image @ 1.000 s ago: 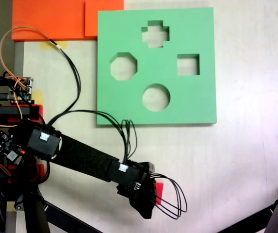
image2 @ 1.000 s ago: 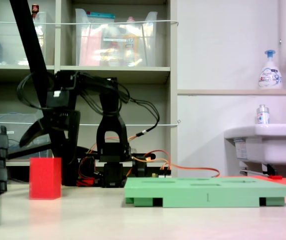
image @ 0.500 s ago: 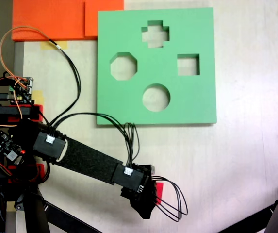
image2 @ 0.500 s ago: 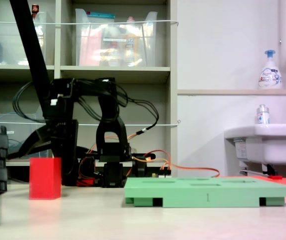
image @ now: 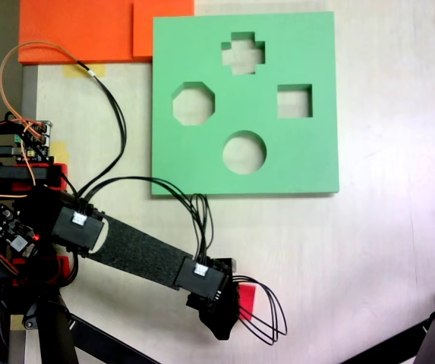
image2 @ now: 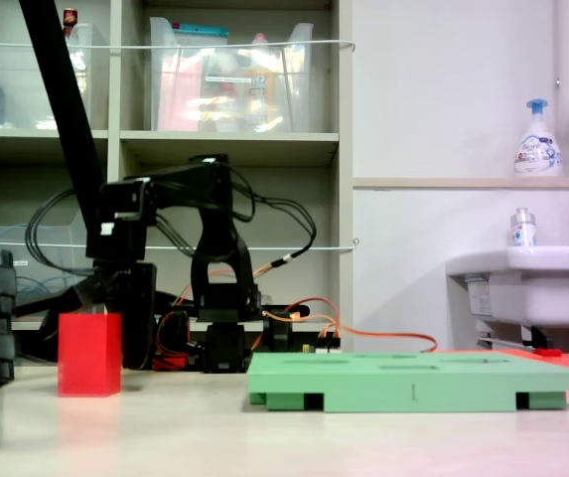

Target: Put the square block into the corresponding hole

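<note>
The gripper (image: 228,322) sits low over the pale counter (image: 369,250) near the bottom edge of the top-down fixed view, and its black housing together with a bundle of looping black cables (image: 266,315) covers most of the square block (image: 247,296); only a small red corner shows at the right of the housing. In the low side-on fixed view the square block (image2: 89,355) stands upright on the counter at the left as a plain bright red prism with flat faces and sharp edges, and the gripper (image2: 115,298) hangs just behind and above it. The fingertips are hidden by the block and by the arm body in both fixed views; the jaws are apart, but whether they touch the block cannot be determined. The green foam board (image: 179,45) lies flat on the counter, well apart from the block. The corresponding hole (image: 294,101) is the square cutout near the board's right side in the top-down view, beside a cross-shaped cutout (image: 243,53), an octagonal cutout (image: 193,104) and a round cutout (image: 244,152). Orange foam sheets (image: 80,30) are cut off by the upper left frame edge.
</note>
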Tool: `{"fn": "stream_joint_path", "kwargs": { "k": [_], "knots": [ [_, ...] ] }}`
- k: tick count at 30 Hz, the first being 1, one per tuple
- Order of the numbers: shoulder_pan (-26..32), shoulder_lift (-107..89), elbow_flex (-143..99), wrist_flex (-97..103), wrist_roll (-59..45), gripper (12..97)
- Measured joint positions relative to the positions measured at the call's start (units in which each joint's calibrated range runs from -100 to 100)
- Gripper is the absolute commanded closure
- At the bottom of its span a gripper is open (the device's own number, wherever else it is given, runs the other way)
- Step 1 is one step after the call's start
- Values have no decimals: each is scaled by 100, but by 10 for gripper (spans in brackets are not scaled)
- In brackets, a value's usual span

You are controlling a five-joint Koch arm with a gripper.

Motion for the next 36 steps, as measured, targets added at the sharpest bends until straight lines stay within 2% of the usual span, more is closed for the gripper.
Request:
{"fn": "stream_joint_path", "kwargs": {
  "k": [8, 13, 19, 27, 36],
  "knots": [
    [-44, -14, -372, 401, 0, 415],
    [-73, -150, -431, 558, 0, 536],
    [-78, -588, -568, 568, 5, 629],
    [-83, -684, -588, 568, 5, 675],
    [-98, -780, -725, 548, 0, 883]
  ]
}}
